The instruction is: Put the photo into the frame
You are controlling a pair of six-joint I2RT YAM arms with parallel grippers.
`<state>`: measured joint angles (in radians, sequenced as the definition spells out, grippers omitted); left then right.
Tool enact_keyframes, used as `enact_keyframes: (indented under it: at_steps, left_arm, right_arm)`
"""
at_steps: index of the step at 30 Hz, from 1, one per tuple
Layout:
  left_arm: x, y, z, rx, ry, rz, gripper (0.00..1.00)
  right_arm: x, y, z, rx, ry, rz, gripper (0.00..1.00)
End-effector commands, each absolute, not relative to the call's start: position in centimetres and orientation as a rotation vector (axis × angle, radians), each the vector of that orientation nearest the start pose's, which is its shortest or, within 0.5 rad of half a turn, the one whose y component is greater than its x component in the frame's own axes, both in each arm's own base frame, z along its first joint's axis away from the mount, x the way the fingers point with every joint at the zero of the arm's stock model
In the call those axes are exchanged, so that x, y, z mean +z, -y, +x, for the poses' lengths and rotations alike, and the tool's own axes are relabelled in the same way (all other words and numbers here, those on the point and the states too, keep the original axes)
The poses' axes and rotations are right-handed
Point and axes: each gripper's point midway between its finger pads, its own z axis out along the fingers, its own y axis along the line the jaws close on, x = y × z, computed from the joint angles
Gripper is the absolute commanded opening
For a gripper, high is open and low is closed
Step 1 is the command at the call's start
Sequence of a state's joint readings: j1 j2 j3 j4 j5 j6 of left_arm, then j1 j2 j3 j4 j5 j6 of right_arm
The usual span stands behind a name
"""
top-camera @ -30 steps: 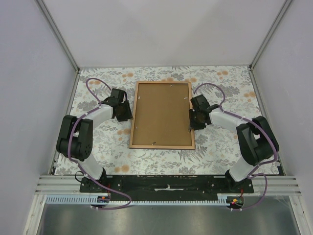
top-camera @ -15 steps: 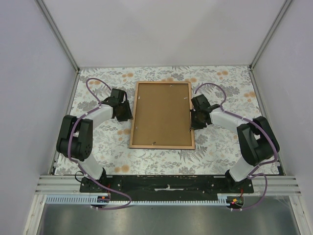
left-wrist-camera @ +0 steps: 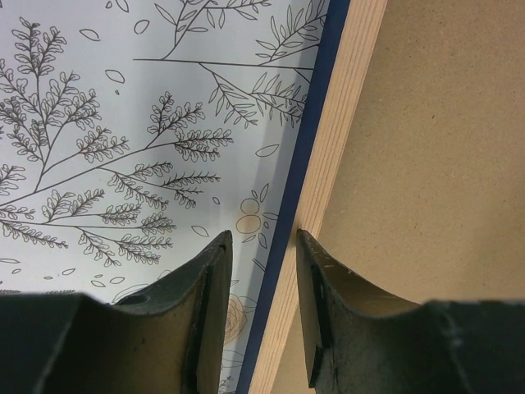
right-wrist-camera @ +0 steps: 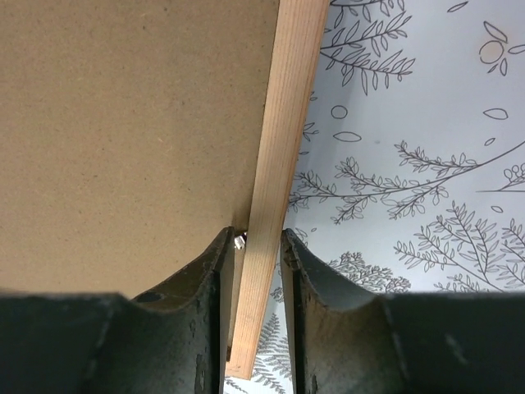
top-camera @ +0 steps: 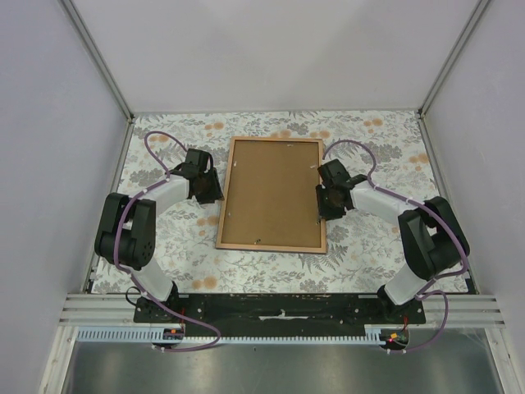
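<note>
The frame [top-camera: 271,247] lies back-up on the flowered tablecloth, its light wood rim around the brown fibreboard backing panel [top-camera: 271,193]. The photo is hidden. My left gripper [top-camera: 216,195] is at the frame's left edge. In the left wrist view it [left-wrist-camera: 264,238] is open and straddles the wood rim [left-wrist-camera: 344,123] and its dark blue side. My right gripper [top-camera: 321,205] is at the frame's right edge. In the right wrist view it [right-wrist-camera: 257,234] is partly open around the wood rim [right-wrist-camera: 287,123], beside the backing panel [right-wrist-camera: 123,123].
The flowered tablecloth [top-camera: 369,139] covers the table. Grey walls with metal corner posts [top-camera: 98,57] close in the left, back and right. The arms' base rail [top-camera: 279,305] runs along the near edge.
The right gripper has shifted slightly towards the frame, and the frame's near right corner has moved a little. The left arm has not visibly moved.
</note>
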<state>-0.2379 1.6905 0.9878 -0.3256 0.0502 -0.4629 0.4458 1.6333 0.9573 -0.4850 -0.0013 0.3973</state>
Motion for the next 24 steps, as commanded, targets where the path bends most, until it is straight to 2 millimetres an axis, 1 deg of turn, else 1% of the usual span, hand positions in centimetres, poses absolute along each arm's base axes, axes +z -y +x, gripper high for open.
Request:
enact_keyframes:
  at_steps: [1, 6, 11, 14, 16, 17, 18, 20, 22, 24]
  left_arm:
    - [2.2, 11.0, 34.8, -0.273, -2.642, -0.277, 0.43]
    - [2.1, 11.0, 34.7, -0.273, -2.645, -0.278, 0.43]
    - [2.0, 11.1, 34.6, -0.276, -2.647, -0.279, 0.43]
    - [2.0, 11.2, 34.6, -0.276, -2.647, -0.278, 0.43]
    - [2.0, 11.2, 34.6, -0.275, -2.647, -0.276, 0.43]
    - [2.0, 11.2, 34.6, -0.274, -2.646, -0.274, 0.43]
    - [2.0, 11.2, 34.6, -0.274, -2.647, -0.278, 0.43]
    - [2.0, 11.1, 34.6, -0.27, -2.646, -0.277, 0.43]
    - [2.1, 11.1, 34.6, -0.271, -2.645, -0.275, 0.43]
    - [2.0, 11.0, 34.5, -0.264, -2.649, -0.27, 0.43]
  right_arm:
    - [3.8, -16.1, 29.1, 0.183, -2.76, -0.101, 0.36]
    - [3.5, -16.2, 28.9, 0.151, -2.771, -0.074, 0.36]
    - [2.7, -16.2, 28.5, 0.108, -2.793, -0.081, 0.31]
    - [2.3, -16.2, 28.4, 0.098, -2.803, -0.068, 0.24]
    - [2.4, -16.4, 28.5, 0.103, -2.796, -0.063, 0.17]
    - [2.6, -16.4, 28.5, 0.107, -2.791, -0.06, 0.15]
    - [2.6, -16.5, 28.5, 0.112, -2.791, -0.065, 0.15]
    - [3.2, -16.4, 28.6, 0.109, -2.781, -0.074, 0.18]
    - [4.1, -16.3, 28.8, 0.104, -2.764, -0.074, 0.27]
    - [5.3, -16.4, 29.3, 0.114, -2.734, -0.073, 0.38]
